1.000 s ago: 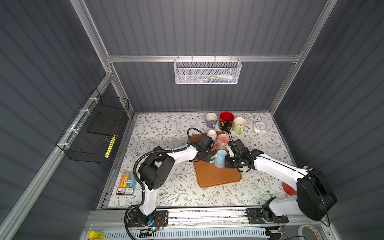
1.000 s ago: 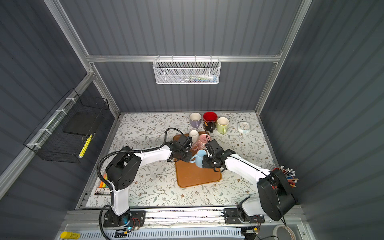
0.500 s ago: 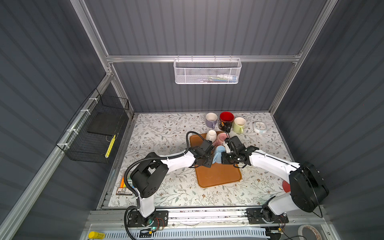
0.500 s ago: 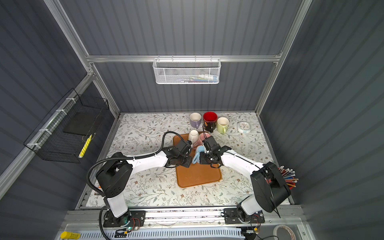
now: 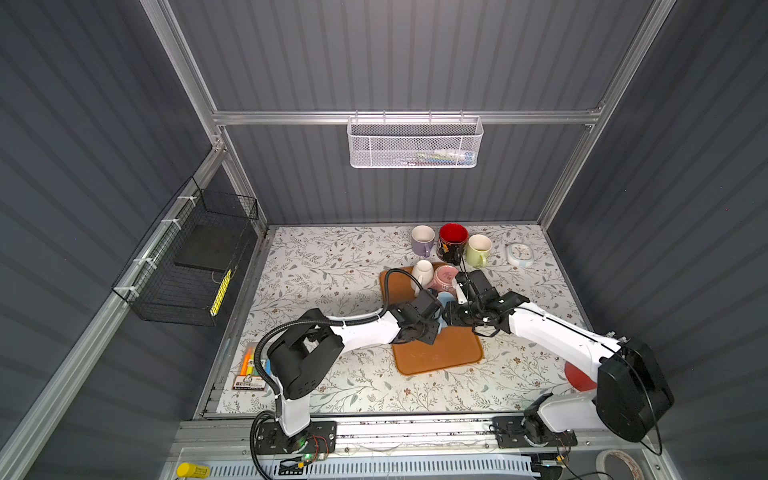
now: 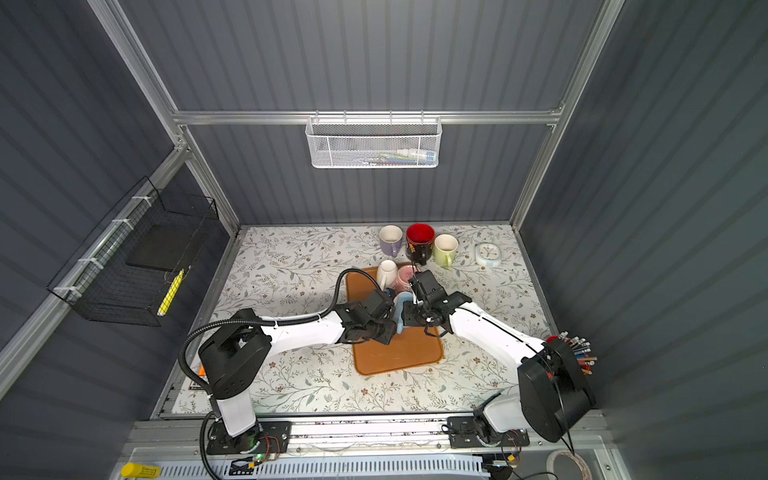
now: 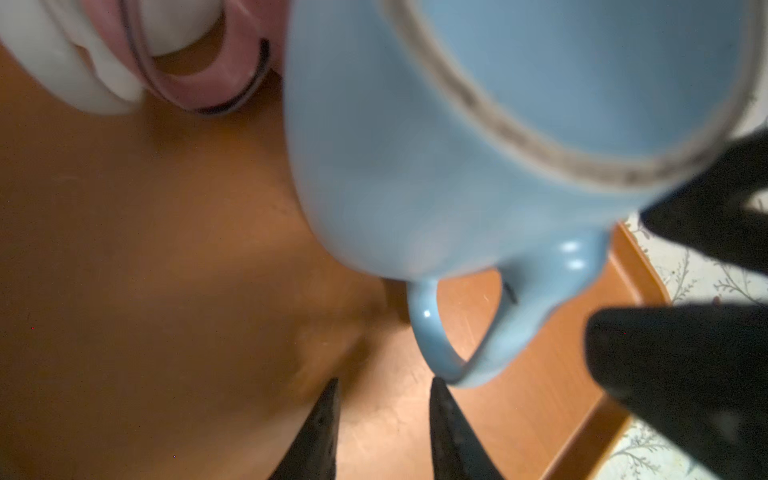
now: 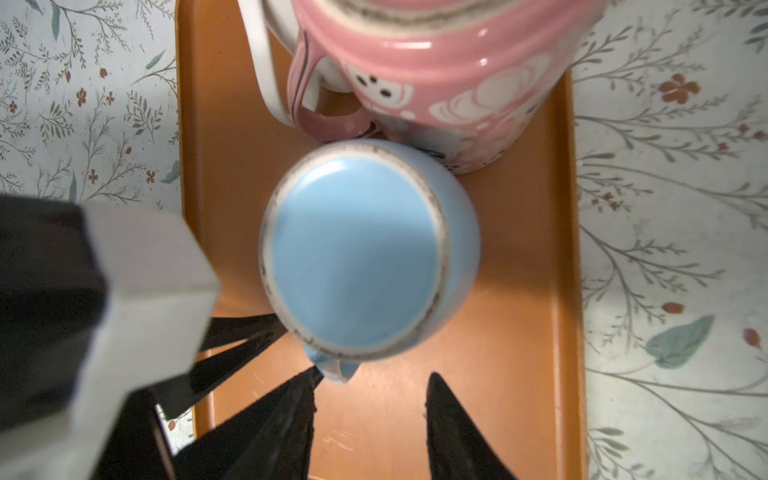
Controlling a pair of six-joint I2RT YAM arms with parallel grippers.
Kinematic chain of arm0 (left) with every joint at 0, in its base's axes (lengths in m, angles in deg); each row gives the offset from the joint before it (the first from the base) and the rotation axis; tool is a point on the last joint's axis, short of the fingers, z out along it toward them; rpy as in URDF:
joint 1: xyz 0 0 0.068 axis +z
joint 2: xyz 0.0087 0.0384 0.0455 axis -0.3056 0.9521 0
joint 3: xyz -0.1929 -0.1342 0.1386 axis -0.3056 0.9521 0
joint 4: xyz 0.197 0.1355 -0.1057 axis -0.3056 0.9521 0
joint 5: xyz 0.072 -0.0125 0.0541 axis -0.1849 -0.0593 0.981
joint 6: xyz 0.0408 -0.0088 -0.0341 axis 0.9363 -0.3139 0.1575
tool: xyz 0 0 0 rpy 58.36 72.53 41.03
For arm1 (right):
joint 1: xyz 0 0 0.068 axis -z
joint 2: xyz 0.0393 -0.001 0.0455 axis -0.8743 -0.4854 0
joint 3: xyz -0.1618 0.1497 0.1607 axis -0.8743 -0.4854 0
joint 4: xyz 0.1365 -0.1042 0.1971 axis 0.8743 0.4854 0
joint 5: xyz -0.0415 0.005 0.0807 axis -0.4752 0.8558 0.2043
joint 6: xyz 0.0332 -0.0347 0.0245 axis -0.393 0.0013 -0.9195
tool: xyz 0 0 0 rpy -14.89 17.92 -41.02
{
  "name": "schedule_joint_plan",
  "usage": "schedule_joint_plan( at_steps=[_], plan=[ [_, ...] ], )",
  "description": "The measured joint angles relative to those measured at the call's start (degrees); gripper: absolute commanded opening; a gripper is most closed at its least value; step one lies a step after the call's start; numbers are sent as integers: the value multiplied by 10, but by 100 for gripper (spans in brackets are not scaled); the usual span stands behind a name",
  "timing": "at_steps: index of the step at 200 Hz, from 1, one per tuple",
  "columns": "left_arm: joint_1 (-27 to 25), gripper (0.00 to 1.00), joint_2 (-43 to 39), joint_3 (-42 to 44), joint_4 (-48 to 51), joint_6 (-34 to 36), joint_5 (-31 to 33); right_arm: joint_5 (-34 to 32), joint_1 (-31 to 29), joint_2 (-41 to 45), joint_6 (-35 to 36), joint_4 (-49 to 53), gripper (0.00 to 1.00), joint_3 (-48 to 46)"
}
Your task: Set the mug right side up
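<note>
I see the blue mug glazed, glossy — base ring bare, rough. The orange tray: smooth, scuffed plastic.

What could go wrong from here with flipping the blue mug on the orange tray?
1. The blue mug stands base-up close beside the pink mug; tilting it may knock that one over.
2. The left gripper and right gripper both crowd the mug's handle, so their fingers may collide.
3. Neither gripper holds the mug; a pinch on the thin handle alone could slip.
</note>
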Motion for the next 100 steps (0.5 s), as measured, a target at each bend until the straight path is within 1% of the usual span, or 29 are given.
schedule_joint_plan(
  at_steps=[14, 40, 67, 82, 100],
  plan=[
    [-6, 38, 5, 0, -2, -3, 0, -12, -3, 9, -11, 4, 50, 0],
    [-11, 43, 4, 0, -5, -8, 2, -31, -14, 16, -28, 3, 52, 0],
    [-11, 57, -21, 22, -8, -10, 23, -49, -32, 10, -47, 3, 56, 0],
    [-11, 64, -56, 47, -6, -11, 41, -61, -40, 2, -56, 3, 58, 0],
    [-11, 70, -105, 78, -6, -14, 64, -76, -49, -15, -69, 3, 58, 5]
  ],
)
